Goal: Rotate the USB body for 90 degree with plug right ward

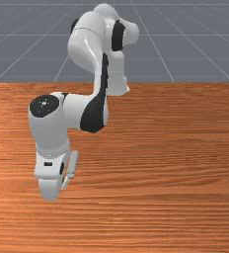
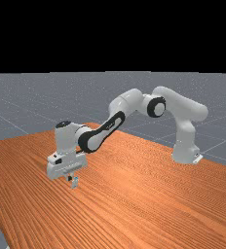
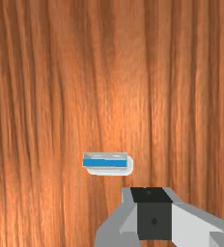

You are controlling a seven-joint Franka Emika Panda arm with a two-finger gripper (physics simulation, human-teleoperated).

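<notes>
The approach looks to be the step in hand; the USB body (image 3: 110, 171) appears to stand on end on the table (image 1: 175, 197), near the gripper (image 2: 69, 178) and seemingly apart from it, its plug (image 3: 104, 163) pointing up; I can't tell whether the gripper is open or closed; next, I judge, it must line up with the body before turning it.

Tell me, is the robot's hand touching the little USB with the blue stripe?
Apart. The wrist view shows it: a strip of the wood table is visible between the hand and the USB.
</notes>
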